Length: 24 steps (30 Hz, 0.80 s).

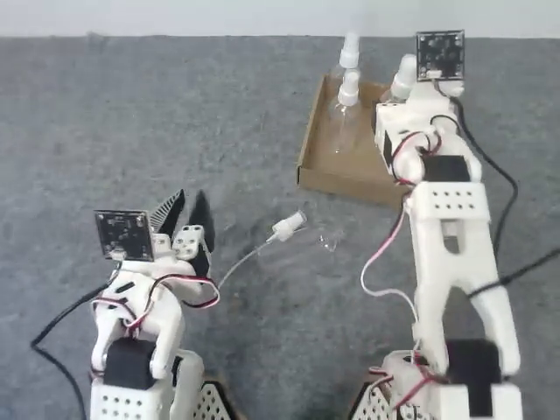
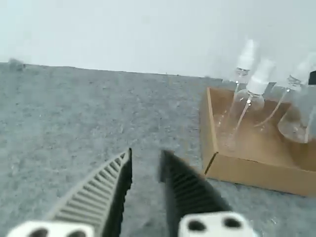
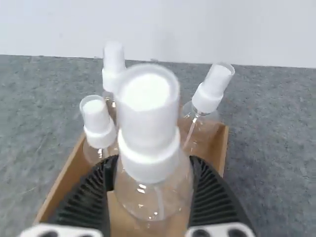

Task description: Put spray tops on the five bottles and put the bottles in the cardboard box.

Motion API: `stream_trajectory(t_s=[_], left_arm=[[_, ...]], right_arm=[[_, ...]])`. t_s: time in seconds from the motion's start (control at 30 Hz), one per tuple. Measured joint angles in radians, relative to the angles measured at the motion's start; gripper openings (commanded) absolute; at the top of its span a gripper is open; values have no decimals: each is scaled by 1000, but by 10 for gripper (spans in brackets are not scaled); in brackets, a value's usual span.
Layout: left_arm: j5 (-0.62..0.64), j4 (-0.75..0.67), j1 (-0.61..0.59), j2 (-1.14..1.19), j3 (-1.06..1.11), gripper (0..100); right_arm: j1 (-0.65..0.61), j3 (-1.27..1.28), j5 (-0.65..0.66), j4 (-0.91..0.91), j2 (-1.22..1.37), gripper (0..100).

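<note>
The held bottle is a clear plastic one with a rounded body. It carries a white spray top that is round and has a flat upper face, and a thin tube runs down inside it. The right tool pinches this bottle at its shoulder between two black ribbed fingers, over the cardboard box. It cannot be told if the bottom of the bottle touches the floor of the box.

The box is shallow, of brown cardboard with low walls, and it stands near the far edge of the bench, toward the right side. Inside it stand three other bottles, all clear, upright, and each with a white top on it. Two are on one side of the held bottle and one is on the other side.

In front of the box, about the middle of the bench, a loose spray top lies on its side, and its thin tube points toward the front left corner. Just beside the top lies a clear glassy shape, too faint to name with certainty.

The left tool is left of the middle of the bench, about halfway from front to back, well apart from the box. Its dark ribbed, pointed fingers are spread a little and nothing is between them.

The bench has a grey cover with a rough texture like felt.
</note>
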Motion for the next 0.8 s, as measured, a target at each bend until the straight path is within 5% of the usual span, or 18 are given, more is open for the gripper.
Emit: stream_trajectory(t_s=[0.8], left_arm=[[6, 0, -8, 0, 0, 11]], right_arm=[[60, 0, 0, -307, 348, 6]])
